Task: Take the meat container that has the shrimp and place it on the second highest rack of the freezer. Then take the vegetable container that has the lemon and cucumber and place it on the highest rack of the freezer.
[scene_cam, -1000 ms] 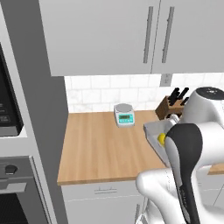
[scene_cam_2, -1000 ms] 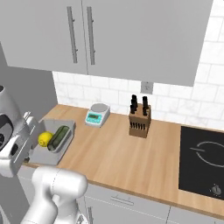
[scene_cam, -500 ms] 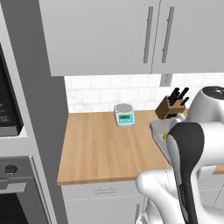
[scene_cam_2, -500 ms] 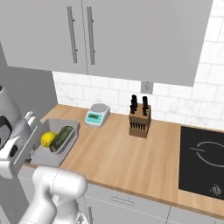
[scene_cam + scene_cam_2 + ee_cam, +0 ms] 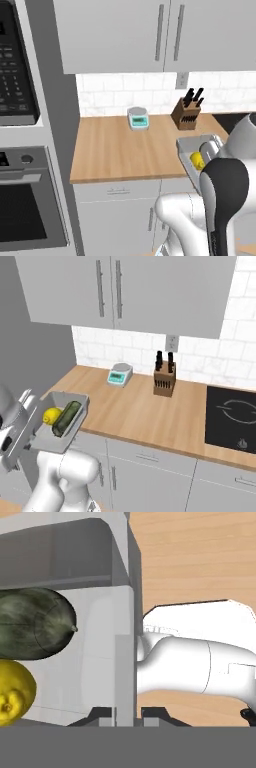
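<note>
My gripper [image 5: 127,717] is shut on the side wall of the grey vegetable container [image 5: 107,637], pinching that thin wall between its tips. Inside lie the dark green cucumber [image 5: 35,624] and the yellow lemon [image 5: 15,694]. In the right base view the container [image 5: 47,440] hangs off the counter's front edge at the lower left, with the lemon [image 5: 51,415] beside the cucumber [image 5: 67,418] and my gripper [image 5: 35,423] at its left wall. The left base view has the container [image 5: 189,146] and lemon [image 5: 196,160] half behind my arm. The freezer, its racks and the shrimp container are out of view.
On the wooden counter [image 5: 135,416] stand a small kitchen scale [image 5: 120,375] and a knife block [image 5: 164,381] near the tiled wall. A black cooktop [image 5: 232,418] lies to the right. A microwave [image 5: 15,65] and oven [image 5: 27,200] fill the tall unit at left. Cabinets [image 5: 160,35] hang overhead.
The whole picture has shifted in both base views, so the base has moved. The container stays in my grip and now sits further out over the counter's front edge.
</note>
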Robot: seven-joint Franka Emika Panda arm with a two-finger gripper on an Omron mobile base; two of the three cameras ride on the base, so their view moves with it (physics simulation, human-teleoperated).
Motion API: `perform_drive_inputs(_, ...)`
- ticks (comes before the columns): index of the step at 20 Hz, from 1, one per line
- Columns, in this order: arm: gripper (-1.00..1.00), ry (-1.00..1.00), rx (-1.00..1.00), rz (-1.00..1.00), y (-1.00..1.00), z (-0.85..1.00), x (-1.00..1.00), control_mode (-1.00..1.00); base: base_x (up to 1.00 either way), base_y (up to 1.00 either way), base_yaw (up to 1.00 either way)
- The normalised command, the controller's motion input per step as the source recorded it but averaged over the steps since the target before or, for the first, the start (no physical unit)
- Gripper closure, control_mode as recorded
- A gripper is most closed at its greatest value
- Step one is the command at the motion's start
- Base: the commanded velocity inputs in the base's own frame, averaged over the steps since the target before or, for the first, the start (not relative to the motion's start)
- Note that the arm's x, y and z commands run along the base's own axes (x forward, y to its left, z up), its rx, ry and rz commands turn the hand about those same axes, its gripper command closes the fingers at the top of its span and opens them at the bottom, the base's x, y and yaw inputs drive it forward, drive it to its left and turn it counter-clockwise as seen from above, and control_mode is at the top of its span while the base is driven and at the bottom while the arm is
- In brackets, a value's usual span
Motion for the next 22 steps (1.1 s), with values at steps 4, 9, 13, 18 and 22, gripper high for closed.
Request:
perform_drive_inputs(4,1.00,0.00,0.00,0.00,0.00,0.00,0.00,1.00,-1.00,-0.02,0.00)
perform_drive_inputs(9,1.00,0.00,0.00,0.00,0.00,0.00,0.00,1.00,-0.80,0.03,0.25)
perform_drive_inputs(13,1.00,0.00,0.00,0.00,0.00,0.00,0.00,1.00,-0.31,0.03,0.75)
perform_drive_inputs(18,1.00,0.00,0.00,0.00,0.00,0.00,0.00,1.00,-0.14,0.00,0.99)
perform_drive_inputs(22,1.00,0.00,0.00,0.00,0.00,0.00,0.00,1.00,-0.02,0.00,1.00)
